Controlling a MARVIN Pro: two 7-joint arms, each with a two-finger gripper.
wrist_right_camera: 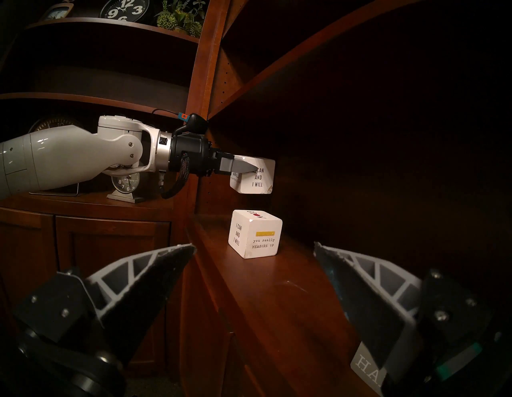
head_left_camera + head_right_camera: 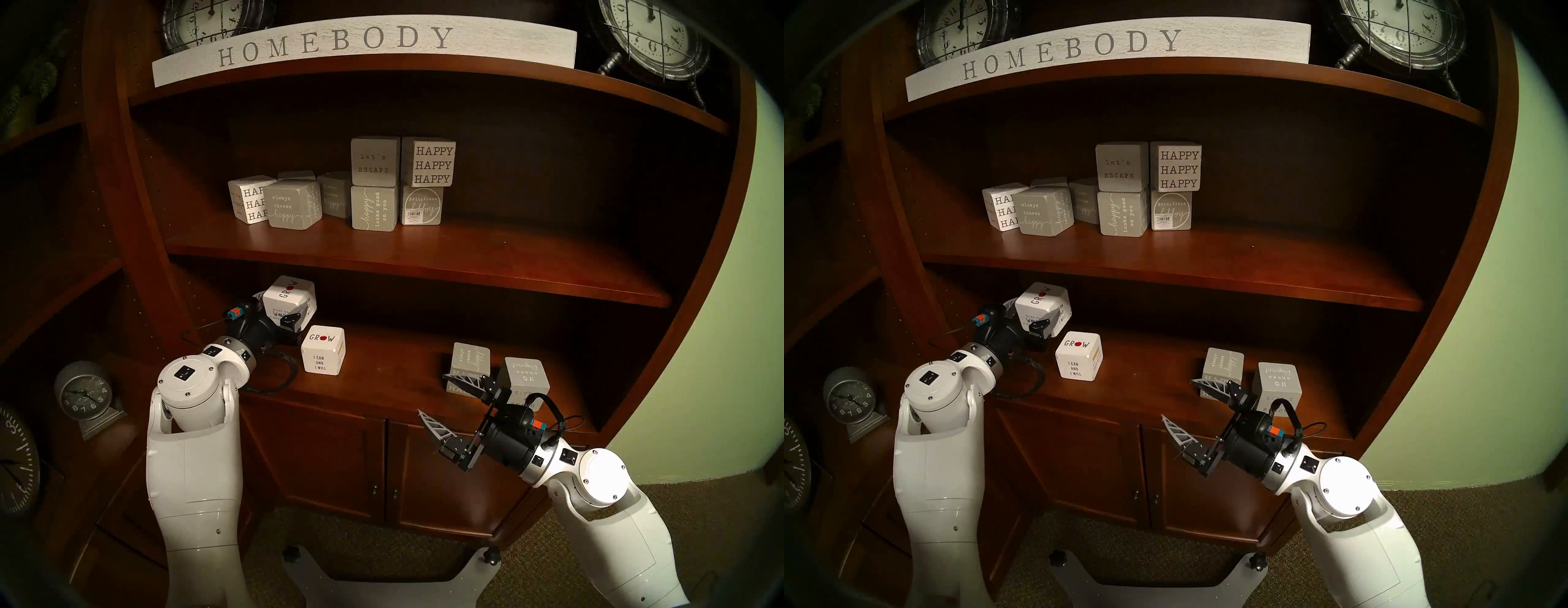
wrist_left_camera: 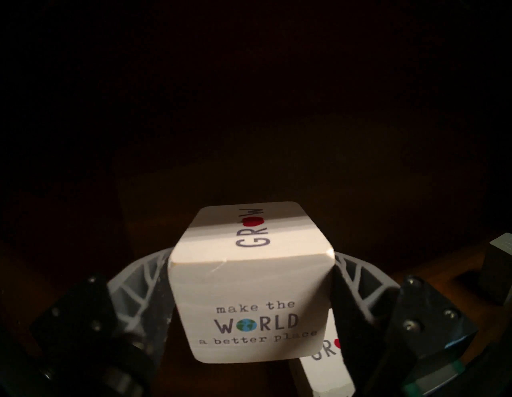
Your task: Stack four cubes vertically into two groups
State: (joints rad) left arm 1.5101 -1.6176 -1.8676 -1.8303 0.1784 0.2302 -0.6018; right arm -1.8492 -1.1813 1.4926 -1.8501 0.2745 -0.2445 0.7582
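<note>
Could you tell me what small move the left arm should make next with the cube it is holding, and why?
Probably shift the held GROW cube toward the robot's right until it is squarely above the resting GROW cube, then lower it. The left gripper is shut on it, lifted clear of the shelf, and the right-wrist view shows it above but not yet centred over the other.

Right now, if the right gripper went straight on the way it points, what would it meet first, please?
Probably nothing soon: the open right gripper points leftward along the shelf, and the standing GROW cube lies nearest that line. Depth is unclear.
</note>
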